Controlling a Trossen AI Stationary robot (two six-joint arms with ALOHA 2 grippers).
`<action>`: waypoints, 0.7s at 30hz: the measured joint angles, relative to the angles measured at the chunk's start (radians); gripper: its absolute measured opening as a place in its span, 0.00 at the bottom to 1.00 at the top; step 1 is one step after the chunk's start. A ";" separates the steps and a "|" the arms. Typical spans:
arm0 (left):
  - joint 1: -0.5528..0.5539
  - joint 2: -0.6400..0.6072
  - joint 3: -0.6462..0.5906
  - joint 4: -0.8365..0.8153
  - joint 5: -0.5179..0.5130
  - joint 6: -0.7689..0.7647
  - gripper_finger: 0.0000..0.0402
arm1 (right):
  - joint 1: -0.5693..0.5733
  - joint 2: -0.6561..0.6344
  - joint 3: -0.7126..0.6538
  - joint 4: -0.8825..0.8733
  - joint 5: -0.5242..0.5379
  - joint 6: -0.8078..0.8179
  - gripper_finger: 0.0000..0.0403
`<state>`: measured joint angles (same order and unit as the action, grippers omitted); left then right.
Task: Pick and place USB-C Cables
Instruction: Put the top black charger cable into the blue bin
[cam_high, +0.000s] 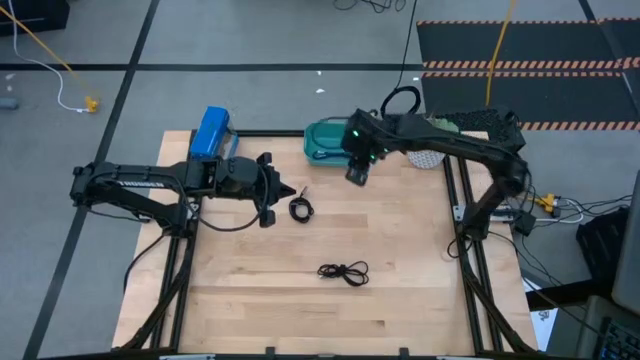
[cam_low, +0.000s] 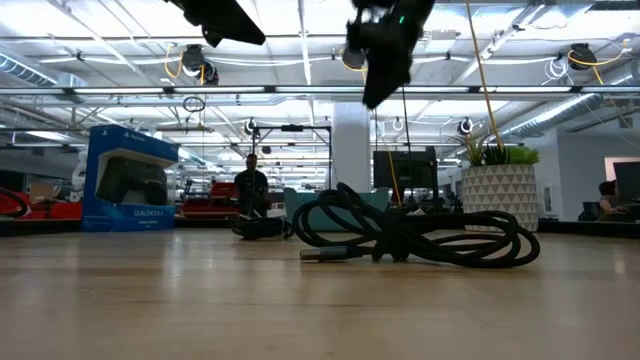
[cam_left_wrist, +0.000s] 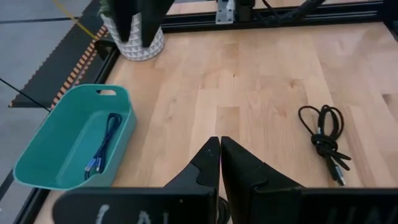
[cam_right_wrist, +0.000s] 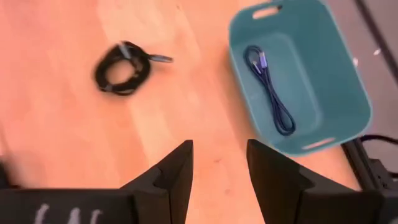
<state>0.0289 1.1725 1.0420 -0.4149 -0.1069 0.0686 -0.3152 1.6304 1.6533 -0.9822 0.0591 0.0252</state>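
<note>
The tight black coil lies flat on the wood near the table's middle. The loose black bundle lies nearer the near edge. The bluish-grey cable lies on the floor of the teal bin at the far edge. My left gripper is shut and hovers just left of the tight coil. My right gripper is open, above the table beside the bin's near side, touching nothing.
A blue box stands at the far left corner. A white patterned planter stands right of the bin. Black frame rails border the table. Bare wood lies between the two black cables. A person is far behind the table.
</note>
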 joint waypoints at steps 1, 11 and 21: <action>-0.005 0.000 0.000 0.000 0.000 -0.002 0.05 | 0.031 -0.033 -0.020 0.007 0.027 0.021 0.36; -0.066 0.000 0.000 -0.003 0.000 -0.047 0.05 | 0.308 -0.380 -0.358 0.100 0.206 0.263 0.30; -0.121 0.000 0.000 -0.003 0.000 -0.086 0.05 | 0.547 -0.587 -0.690 0.424 0.225 0.148 0.25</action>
<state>-0.0924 1.1725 1.0420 -0.4174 -0.1066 -0.0178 0.2320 1.0431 0.9630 -0.5580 0.2836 0.1737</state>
